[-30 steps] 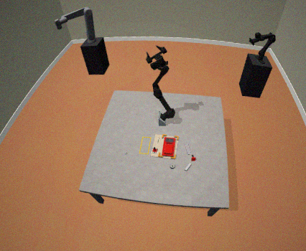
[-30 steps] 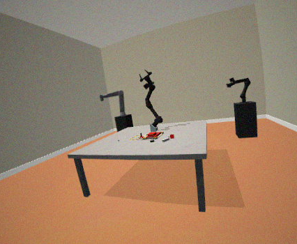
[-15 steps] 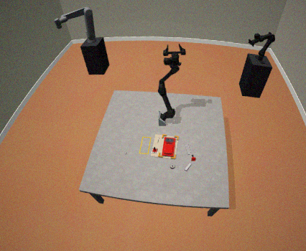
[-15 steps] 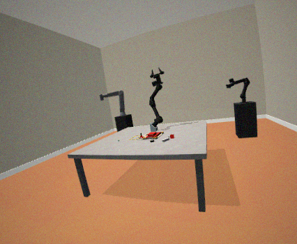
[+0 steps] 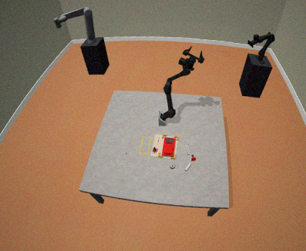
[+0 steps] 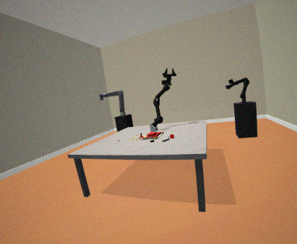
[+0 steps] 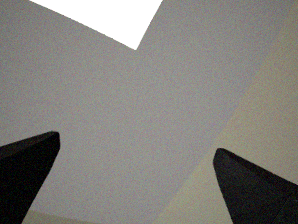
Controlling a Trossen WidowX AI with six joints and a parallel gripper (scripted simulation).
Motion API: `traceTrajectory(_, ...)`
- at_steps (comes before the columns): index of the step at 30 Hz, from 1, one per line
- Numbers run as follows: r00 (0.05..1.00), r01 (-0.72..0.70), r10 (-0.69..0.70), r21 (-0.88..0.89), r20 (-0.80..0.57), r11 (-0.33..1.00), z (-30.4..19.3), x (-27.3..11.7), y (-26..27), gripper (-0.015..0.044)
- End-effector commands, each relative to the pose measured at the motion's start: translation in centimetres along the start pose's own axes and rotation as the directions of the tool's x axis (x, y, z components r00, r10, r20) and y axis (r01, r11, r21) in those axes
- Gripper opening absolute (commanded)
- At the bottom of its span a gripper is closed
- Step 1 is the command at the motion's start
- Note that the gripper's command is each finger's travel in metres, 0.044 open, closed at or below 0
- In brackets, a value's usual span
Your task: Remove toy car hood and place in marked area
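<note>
The red toy car (image 5: 169, 148) (image 6: 154, 134) sits on a cream board with orange corner pieces, near the middle of the table. Its hood is too small to tell apart from the body. The marked area is a yellow outline (image 5: 141, 145) on the table, left of the board in the top view; no part lies inside it. My gripper (image 5: 196, 49) (image 6: 169, 69) (image 7: 138, 149) is open and empty, raised high above and behind the table, far from the car. The wrist view shows only the two fingers, ceiling, wall and a bright white panel.
A small red and black piece (image 5: 154, 150) stands on the board's left part. A dark ring (image 5: 172, 166), a white bar (image 5: 188, 167) and a red block (image 5: 193, 158) lie in front and to the right. Two other arms stand on black pedestals (image 5: 95, 57) (image 5: 255, 76) beyond the table.
</note>
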State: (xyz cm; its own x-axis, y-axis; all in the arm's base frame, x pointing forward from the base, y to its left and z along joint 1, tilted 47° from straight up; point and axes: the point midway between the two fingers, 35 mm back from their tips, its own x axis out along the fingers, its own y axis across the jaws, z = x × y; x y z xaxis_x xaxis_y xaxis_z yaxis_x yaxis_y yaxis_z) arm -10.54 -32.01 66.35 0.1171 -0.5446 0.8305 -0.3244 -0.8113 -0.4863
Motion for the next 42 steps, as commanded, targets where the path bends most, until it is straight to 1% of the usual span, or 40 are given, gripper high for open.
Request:
traceTrajectory(1,0.996,0.079,-0.082,-0.108,-0.022,0.991,-0.8,-0.5,-4.6,0.0440)
traceTrajectory(10,0.961,0.232,-0.271,-0.378,-0.053,0.896,-1.7,-2.1,-13.8,0.0440)
traceTrajectory(20,0.862,0.375,-0.505,-0.622,-0.039,0.688,-0.4,-5.5,-23.9,0.0440)
traceTrajectory(29,0.734,0.418,-0.678,-0.814,0.041,0.403,3.0,-9.3,-32.1,0.0440)
traceTrajectory(33,0.703,0.411,-0.701,-0.873,0.120,0.262,5.7,-11.0,-34.8,0.0440)
traceTrajectory(42,0.514,0.387,-0.813,-0.920,0.274,-0.066,12.4,-16.4,-41.2,0.0440)
